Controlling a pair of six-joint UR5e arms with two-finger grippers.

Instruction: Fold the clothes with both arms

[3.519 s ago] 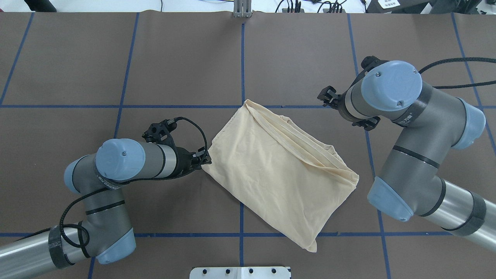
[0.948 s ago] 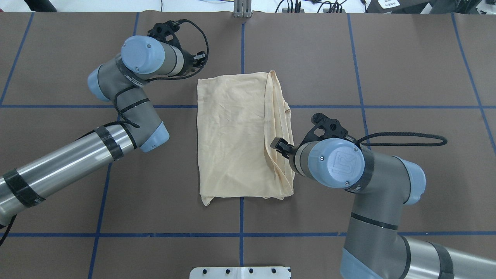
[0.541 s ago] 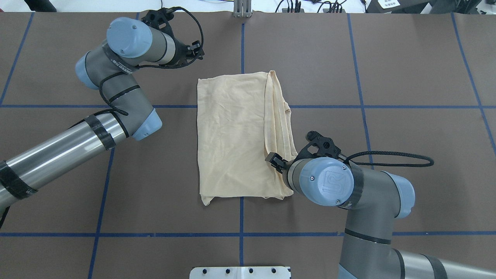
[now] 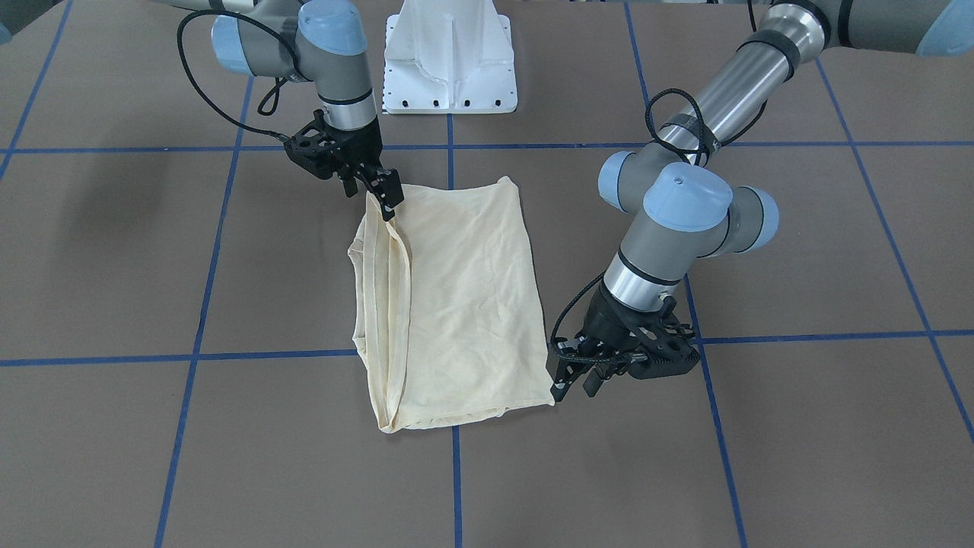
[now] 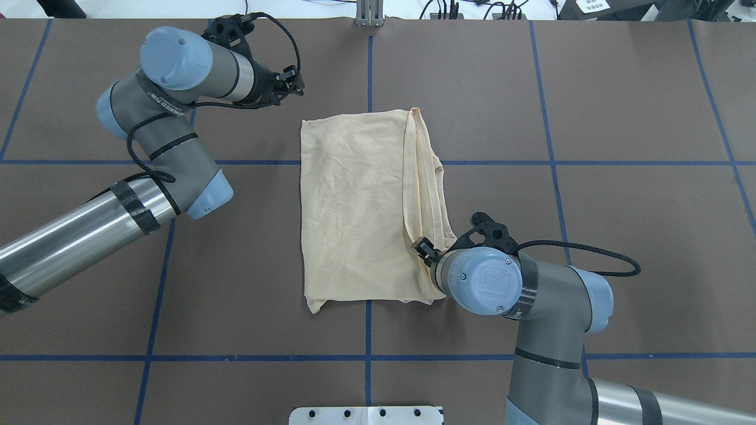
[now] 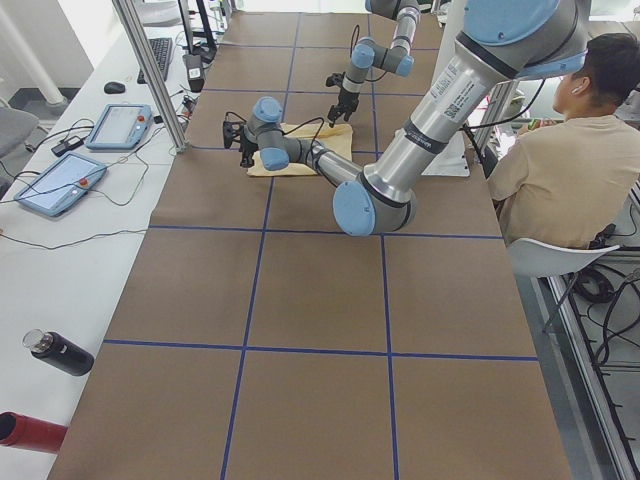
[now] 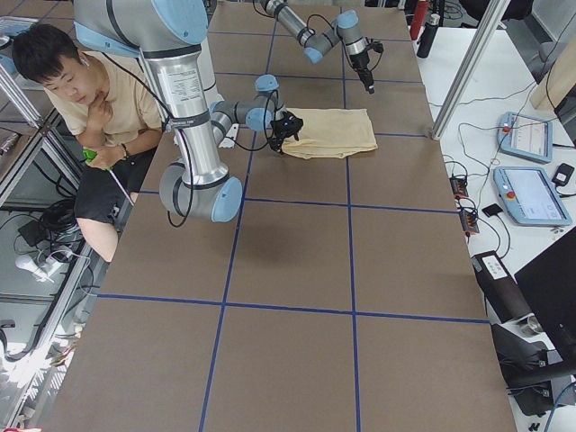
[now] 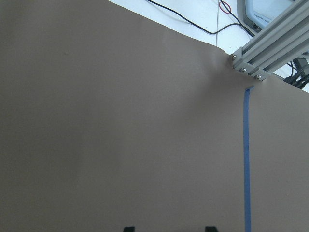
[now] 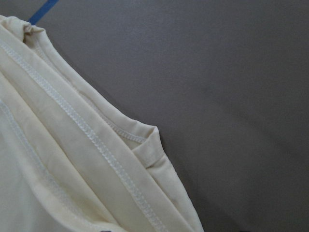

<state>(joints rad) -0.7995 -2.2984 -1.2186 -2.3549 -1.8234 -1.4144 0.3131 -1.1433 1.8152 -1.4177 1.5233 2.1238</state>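
Right tool (image 5: 422, 248) is seen nearest the robot, down at the stacked hems along the right edge of the cream-yellow T-shirt (image 5: 354, 206), close to its near corner. Its jaws are open, not yet closed on the cloth. The T-shirt is laid folded into a long rectangle in the middle of the brown bench (image 5: 620, 88), across a blue tape line (image 5: 502, 162). Farther off, the left tool (image 5: 293, 82) is held near the shirt's far left corner, its jaws spread apart with nothing between them and only bare bench beneath.
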